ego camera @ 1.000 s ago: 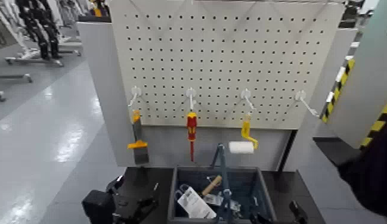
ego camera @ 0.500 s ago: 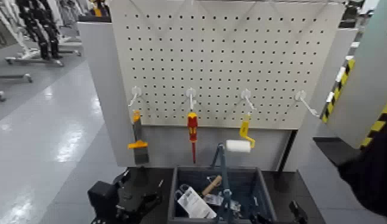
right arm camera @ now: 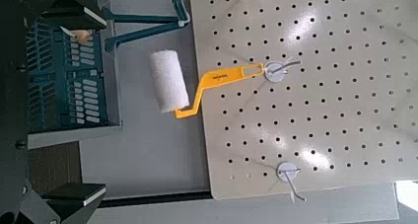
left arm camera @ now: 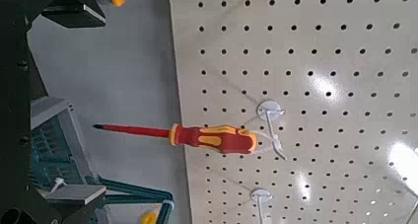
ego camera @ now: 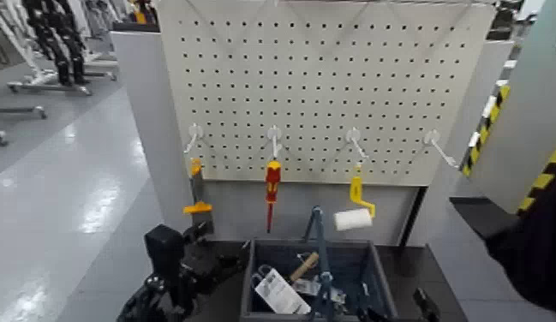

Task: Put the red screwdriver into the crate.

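The red screwdriver (ego camera: 271, 190) hangs from a hook on the white pegboard, tip down and slightly tilted, above the crate's left half. It also shows in the left wrist view (left arm camera: 202, 137). The dark grey-blue crate (ego camera: 375, 267) stands below on the dark table, with its tall handle bar and several tools inside. My left gripper (ego camera: 216, 262) is raised left of the crate, below the screwdriver and apart from it. In its wrist view it (left arm camera: 97, 104) is open and empty. My right gripper (ego camera: 423, 306) stays low at the crate's right, open in its wrist view (right arm camera: 84, 101).
An orange-handled scraper (ego camera: 198, 197) hangs left of the screwdriver, just above my left arm. A yellow-handled white paint roller (ego camera: 353, 214) hangs to the right. An empty hook (ego camera: 439, 147) is farther right. A striped black-and-yellow post (ego camera: 538, 184) stands at the right.
My left arm has risen and moved right, toward the pegboard. The screwdriver now hangs slightly tilted and the paint roller has shifted a little right. The right arm has not moved.
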Tool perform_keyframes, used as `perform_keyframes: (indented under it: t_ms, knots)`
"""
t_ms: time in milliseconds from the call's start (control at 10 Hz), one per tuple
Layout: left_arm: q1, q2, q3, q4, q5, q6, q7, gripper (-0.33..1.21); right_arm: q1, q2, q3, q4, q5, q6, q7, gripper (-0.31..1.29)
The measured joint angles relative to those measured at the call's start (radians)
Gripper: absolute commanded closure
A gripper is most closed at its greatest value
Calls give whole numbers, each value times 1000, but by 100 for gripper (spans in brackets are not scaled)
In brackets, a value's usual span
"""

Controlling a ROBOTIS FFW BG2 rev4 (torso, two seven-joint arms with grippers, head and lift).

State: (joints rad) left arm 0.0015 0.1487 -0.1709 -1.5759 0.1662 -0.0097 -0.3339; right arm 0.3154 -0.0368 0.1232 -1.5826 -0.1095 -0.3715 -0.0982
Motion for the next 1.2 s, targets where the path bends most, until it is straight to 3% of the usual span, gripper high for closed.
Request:
perform_keyframes:
  t_ms: [400, 1200]
  knots:
    - [-125, 34, -48, 59, 44, 78, -99, 12, -4, -2, 4, 5, -4, -4, 0, 13]
    - [-360, 69, -141, 211, 104, 111, -225, 12, -8, -2, 9, 8, -7, -5, 0, 13]
